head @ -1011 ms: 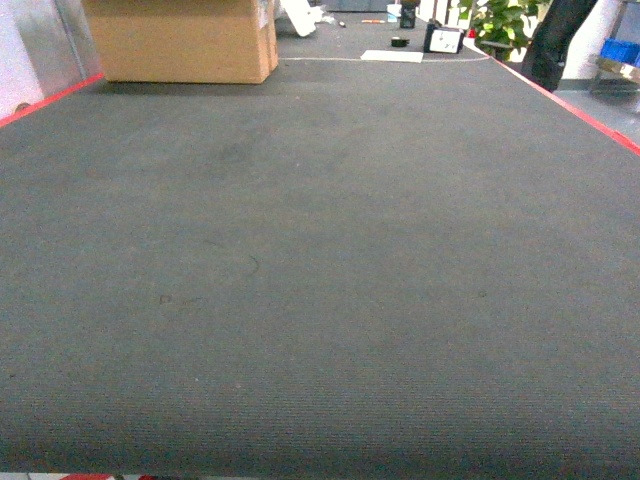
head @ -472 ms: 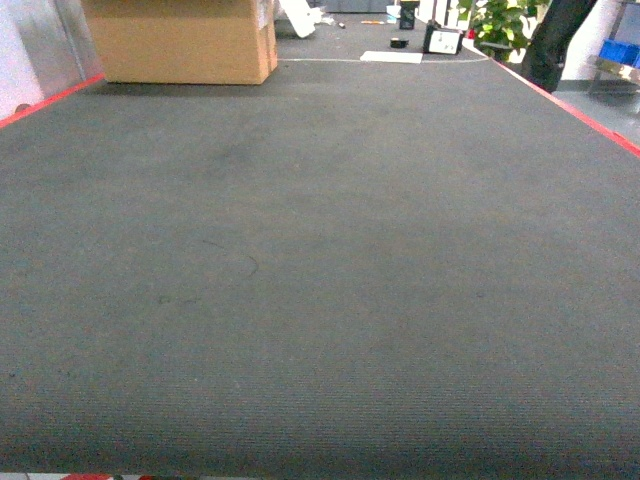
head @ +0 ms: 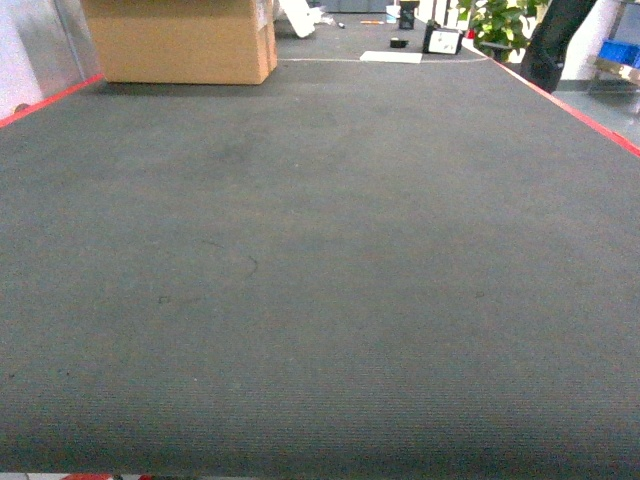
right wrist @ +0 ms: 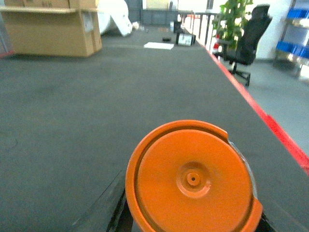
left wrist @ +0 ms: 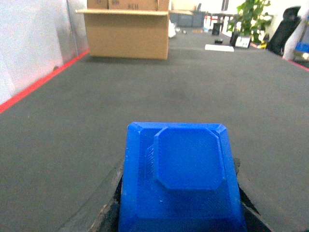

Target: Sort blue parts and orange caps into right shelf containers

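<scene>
faint dark print on cardboard box (left wrist: 126,30), too blurred to read, no other legible text

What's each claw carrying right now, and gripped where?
Left claw holds the blue part; right claw holds the orange cap. Both are gripped low down; exact contact is hidden.

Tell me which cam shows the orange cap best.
Right wrist view. The orange cap fills the lower frame, its round face towards the lens, with raised rim and centre boss clear. It sits at the right tool, whose fingers are hidden behind it. The head view and left wrist view show none of it.
</scene>
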Controlling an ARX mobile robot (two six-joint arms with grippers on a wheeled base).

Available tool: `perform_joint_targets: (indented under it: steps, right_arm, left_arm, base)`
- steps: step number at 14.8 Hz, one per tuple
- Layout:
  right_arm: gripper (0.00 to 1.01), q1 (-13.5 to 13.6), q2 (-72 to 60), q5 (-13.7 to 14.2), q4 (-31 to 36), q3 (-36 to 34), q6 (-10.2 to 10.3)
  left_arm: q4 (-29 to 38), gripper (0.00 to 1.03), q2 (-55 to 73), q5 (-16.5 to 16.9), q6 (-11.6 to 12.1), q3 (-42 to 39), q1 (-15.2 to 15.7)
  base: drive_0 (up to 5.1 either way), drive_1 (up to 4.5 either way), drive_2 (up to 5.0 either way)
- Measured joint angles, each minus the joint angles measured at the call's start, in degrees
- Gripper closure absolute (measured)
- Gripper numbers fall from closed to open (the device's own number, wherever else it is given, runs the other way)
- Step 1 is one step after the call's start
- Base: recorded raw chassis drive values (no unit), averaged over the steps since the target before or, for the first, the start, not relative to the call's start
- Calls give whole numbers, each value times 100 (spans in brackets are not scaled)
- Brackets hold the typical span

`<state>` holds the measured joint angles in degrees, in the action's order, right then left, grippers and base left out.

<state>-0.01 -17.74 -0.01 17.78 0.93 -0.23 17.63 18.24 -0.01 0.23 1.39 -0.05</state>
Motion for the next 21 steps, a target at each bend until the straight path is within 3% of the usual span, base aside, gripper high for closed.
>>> perform_joint_targets:
  steps: [8, 9, 10, 21]
  right_arm:
    - [56, 0, 890, 0, -960, -20, 20]
    - [56, 0, 1338, -22, -1668, -17, 22]
    - [56, 0, 1731, -4, -1801, -17, 22]
    - [56, 0, 1746, -4, -1812, -17, 20]
  left_arm:
    - [-772, 59, -839, 0, 0, -57, 0]
    - [-1117, 59, -1082, -2, 0, -50, 0]
    - [-1875, 59, -1591, 0, 0, -52, 0]
    - [-1805, 59, -1764, -4, -2, -52, 7]
  base:
    - [0, 0, 0]
    - [0, 0, 0]
    - [0, 0, 0]
    - [-14, -14, -14]
